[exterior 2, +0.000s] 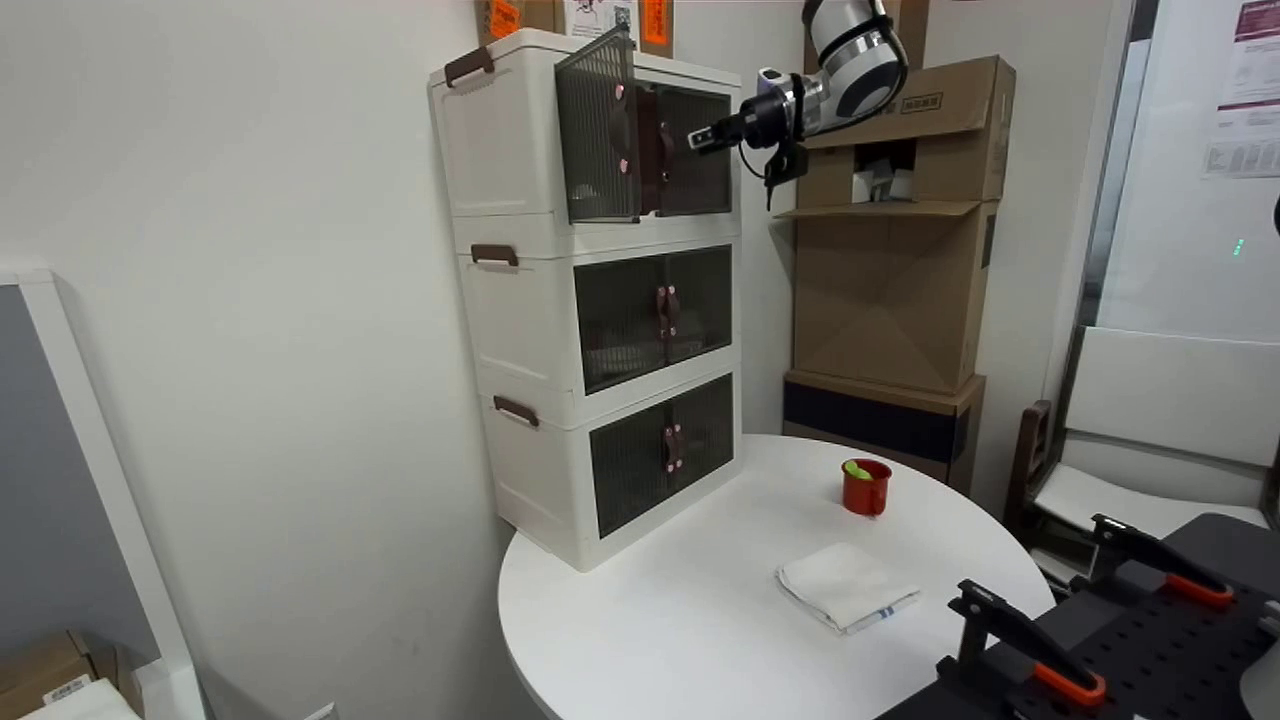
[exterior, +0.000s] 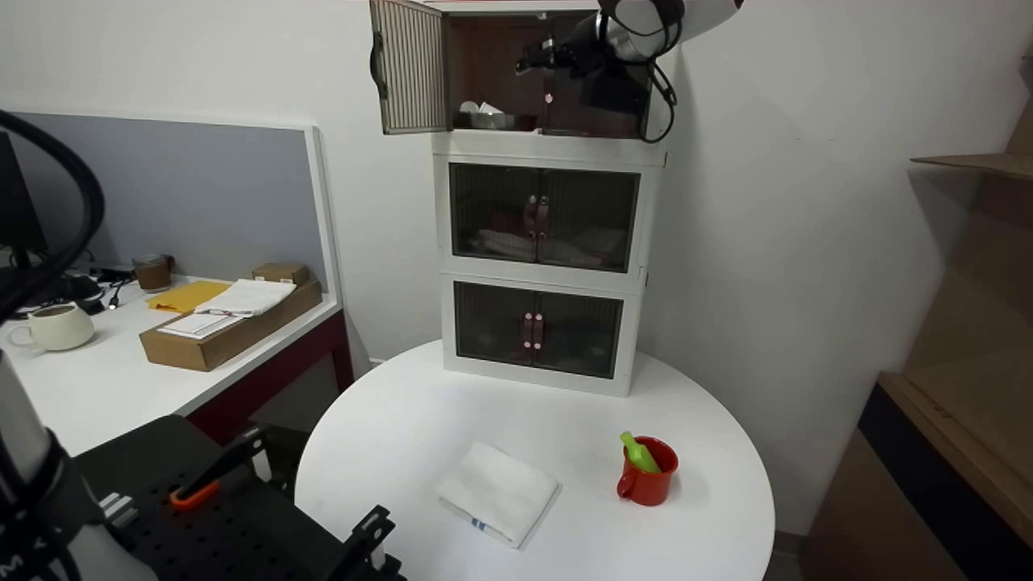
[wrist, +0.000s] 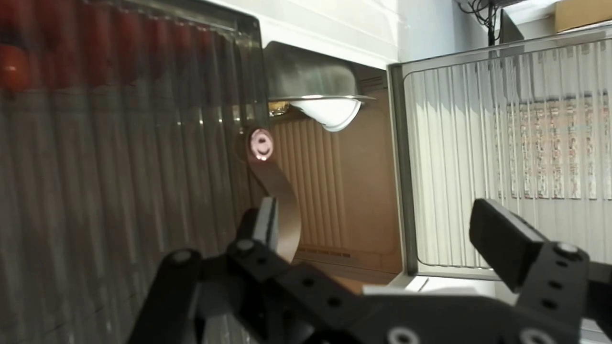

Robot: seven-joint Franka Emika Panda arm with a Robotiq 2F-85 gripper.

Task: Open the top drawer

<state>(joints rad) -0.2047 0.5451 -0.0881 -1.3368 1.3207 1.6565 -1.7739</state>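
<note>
The top drawer is the highest compartment of the white tower cabinet. One smoky see-through door panel stands swung open in both exterior views point(exterior: 413, 73) point(exterior 2: 598, 140); it also shows in the wrist view point(wrist: 454, 157). The second door panel point(exterior: 597, 109) point(exterior 2: 705, 165) is shut and fills the left of the upside-down wrist view point(wrist: 143, 181). Its curved brown handle point(wrist: 288, 210) has a pink smiley button. My gripper point(exterior: 533, 58) point(exterior 2: 700, 140) point(wrist: 385, 229) is open in front of this compartment. In the wrist view one finger overlaps the handle; contact cannot be told.
A metal bowl point(exterior: 488, 121) point(wrist: 311, 79) with a white item sits inside the top compartment. The middle point(exterior: 542, 216) and lowest point(exterior: 538, 331) compartments are shut. On the round table lie a white cloth point(exterior: 500, 492) and a red mug point(exterior: 648, 484) with a green utensil.
</note>
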